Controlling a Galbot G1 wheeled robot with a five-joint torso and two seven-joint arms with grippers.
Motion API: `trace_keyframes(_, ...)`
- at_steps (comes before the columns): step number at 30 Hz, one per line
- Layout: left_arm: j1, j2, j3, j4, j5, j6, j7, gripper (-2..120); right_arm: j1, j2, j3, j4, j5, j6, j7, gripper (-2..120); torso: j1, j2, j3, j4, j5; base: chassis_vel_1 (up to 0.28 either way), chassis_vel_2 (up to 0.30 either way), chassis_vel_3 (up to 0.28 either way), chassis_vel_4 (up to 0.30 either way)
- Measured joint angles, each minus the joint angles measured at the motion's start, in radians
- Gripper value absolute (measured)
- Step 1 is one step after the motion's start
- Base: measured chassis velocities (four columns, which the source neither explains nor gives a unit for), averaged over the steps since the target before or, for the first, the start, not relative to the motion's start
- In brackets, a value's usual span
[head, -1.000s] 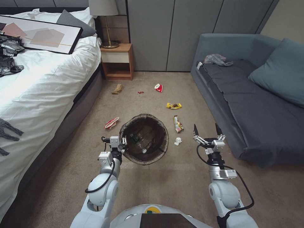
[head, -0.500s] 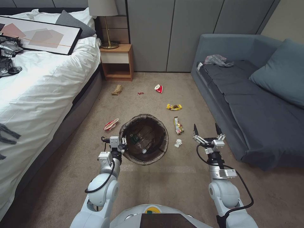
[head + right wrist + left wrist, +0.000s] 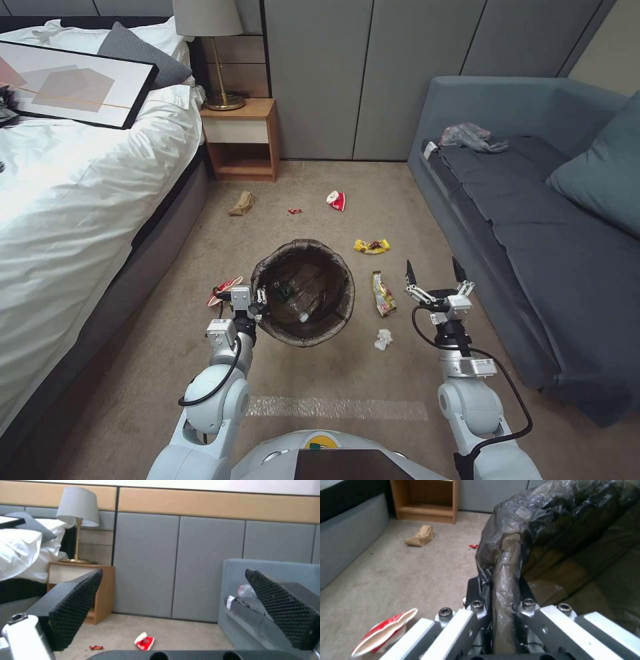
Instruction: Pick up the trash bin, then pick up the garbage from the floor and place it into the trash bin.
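We are gripping the trash bin (image 3: 303, 293) rim tight in our left pincer (image 3: 261, 308), carried above the floor (image 3: 320, 373), while our right pincer (image 3: 432, 272) is gaping wide, holding nothing, and is off to the right of the crumpled tissue (image 3: 383, 340).

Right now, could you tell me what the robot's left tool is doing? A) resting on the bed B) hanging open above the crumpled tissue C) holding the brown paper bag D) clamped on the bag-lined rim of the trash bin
D: the left tool is shut on the rim of the trash bin, its fingers pinching the bag-covered edge, while the right tool hangs open and empty.
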Motion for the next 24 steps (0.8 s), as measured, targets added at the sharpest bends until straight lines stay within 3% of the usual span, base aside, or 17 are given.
trace_keyframes(24, 0.001, 0.001, 0.000, -0.001, -0.001, 0.001, 0.000, 3, 0.000, 0.000, 0.001, -0.002, -0.007, 0.004, 0.002, 100, 0.000, 0.000, 0.000, 0.0001, 0.0002, 0.005, -0.006, -0.005, 0.004)
